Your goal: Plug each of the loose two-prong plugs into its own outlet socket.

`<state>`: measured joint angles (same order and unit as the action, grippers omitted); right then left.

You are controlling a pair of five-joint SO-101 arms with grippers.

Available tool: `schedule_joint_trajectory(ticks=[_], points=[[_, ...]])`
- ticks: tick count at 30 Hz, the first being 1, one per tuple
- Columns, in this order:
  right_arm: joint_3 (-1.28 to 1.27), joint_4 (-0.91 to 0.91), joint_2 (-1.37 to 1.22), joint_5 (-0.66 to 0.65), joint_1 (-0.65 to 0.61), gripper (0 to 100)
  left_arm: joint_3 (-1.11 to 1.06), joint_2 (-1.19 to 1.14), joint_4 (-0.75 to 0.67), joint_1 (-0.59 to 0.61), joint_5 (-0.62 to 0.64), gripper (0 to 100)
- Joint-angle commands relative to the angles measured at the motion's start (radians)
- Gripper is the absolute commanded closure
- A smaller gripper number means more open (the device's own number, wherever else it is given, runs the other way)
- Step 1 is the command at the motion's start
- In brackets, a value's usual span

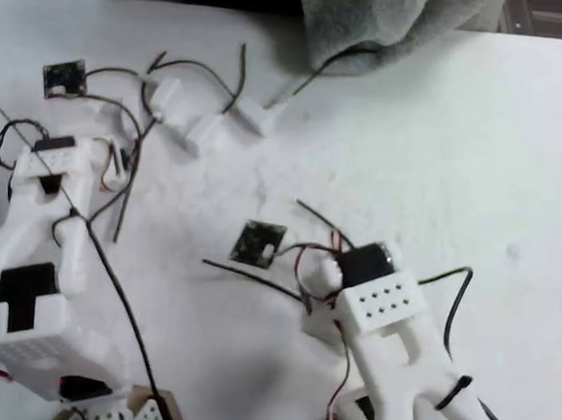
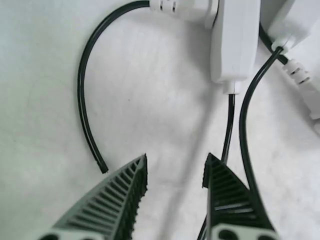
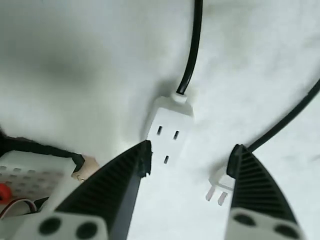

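My right pincer [image 3: 192,155] is spread wide above the white surface [image 3: 75,60], pinching nothing. Between its tips lies a white outlet socket [image 3: 170,131], slots facing up, its black cord [image 3: 192,50] running away from me. A loose two-prong plug [image 3: 220,181] lies just beside one tip. My left pincer [image 2: 176,165] is spread too and empty. A cut black cable end [image 2: 85,115] curls near it, and a white block [image 2: 235,40] lies farther off.

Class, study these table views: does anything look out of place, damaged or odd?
Ahead of the left gripper, a black cord curves to a loose end joined to nothing. By the right gripper, a two-prong plug lies unplugged beside an outlet socket.
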<state>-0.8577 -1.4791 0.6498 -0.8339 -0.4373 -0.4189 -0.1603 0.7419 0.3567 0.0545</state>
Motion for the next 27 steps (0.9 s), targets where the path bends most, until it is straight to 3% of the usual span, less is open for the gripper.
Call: schedule_joint_trajectory(ticks=[1, 21, 27], points=[[-0.029, -0.007, 0.005, 0.008, 0.021, 74.4, 0.005, 0.028, -0.018, -0.015, -0.008, 81], [-0.275, 0.246, -0.07, 0.002, 0.019, 75.2, 0.005, 0.028, -0.018, -0.015, -0.008, 81], [-0.209, 0.381, -0.338, 0.017, 0.018, 88.5, 0.005, 0.028, -0.017, -0.013, -0.008, 81]])
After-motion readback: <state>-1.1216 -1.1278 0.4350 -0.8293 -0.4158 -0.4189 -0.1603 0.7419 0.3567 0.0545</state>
